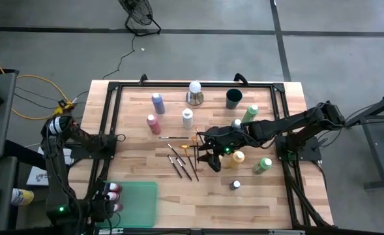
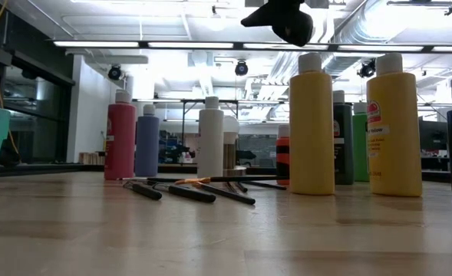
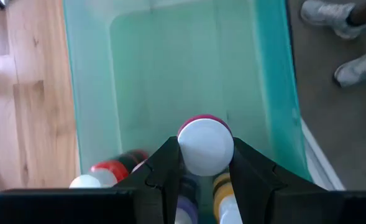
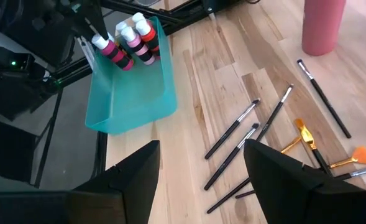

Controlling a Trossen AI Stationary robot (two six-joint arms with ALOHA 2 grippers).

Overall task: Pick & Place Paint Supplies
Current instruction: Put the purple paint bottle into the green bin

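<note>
A teal bin (image 1: 139, 203) sits at the table's near left corner, with several bottles (image 4: 136, 34) lying at its left end. My left gripper (image 3: 204, 163) hangs over that end, shut on a pink bottle with a white cap (image 3: 205, 146). My right gripper (image 4: 202, 149) hovers open above the loose brushes (image 1: 182, 160) at mid-table, touching nothing. Pink (image 1: 154, 124), blue-purple (image 1: 158, 102), white (image 1: 188, 117), green (image 1: 250, 113) and yellow (image 1: 236, 158) bottles stand on the wood. My left gripper pinches the pink bottle between its two fingers at the white cap end (image 3: 189, 155). The fingers come from above, slanting steeply down. The cap faces the wrist and the pink body (image 3: 202, 118) points down into the bin. I cannot tell whether its base touches the bin.
A white ball on a metal base (image 1: 194, 93) and a dark green cup (image 1: 234, 98) stand at the far edge. Another green bottle (image 1: 263, 165) and a small white-capped one (image 1: 235, 185) stand near the right arm. A person's shoes (image 3: 338, 25) show beyond the bin.
</note>
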